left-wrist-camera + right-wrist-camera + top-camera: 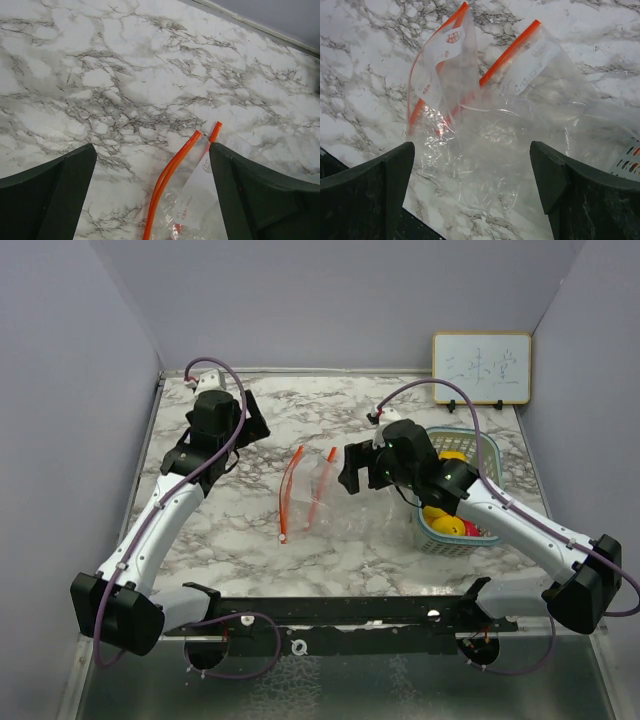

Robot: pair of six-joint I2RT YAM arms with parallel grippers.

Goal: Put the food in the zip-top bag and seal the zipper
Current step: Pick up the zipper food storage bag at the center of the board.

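Note:
The clear zip-top bag point(322, 502) lies flat mid-table, its two orange zipper strips point(290, 490) parted and its mouth facing left. The food, yellow point(441, 524) and red point(471, 531) fruits, sits in a teal mesh basket point(487, 452) at the right. My left gripper point(254, 420) hovers open to the upper left of the bag. Its wrist view shows the zipper strip point(167, 175) and the bag's labelled lip point(200, 192) between its fingers. My right gripper point(350, 468) stands open over the bag's right half. The crumpled bag point(490, 135) fills that wrist view. Nothing is held.
A small whiteboard point(481, 368) leans on the back wall behind the basket. The right arm's forearm passes over the basket. Grey walls close the marble table point(240, 540) at left, back and right. A black rail point(350, 610) runs along the near edge.

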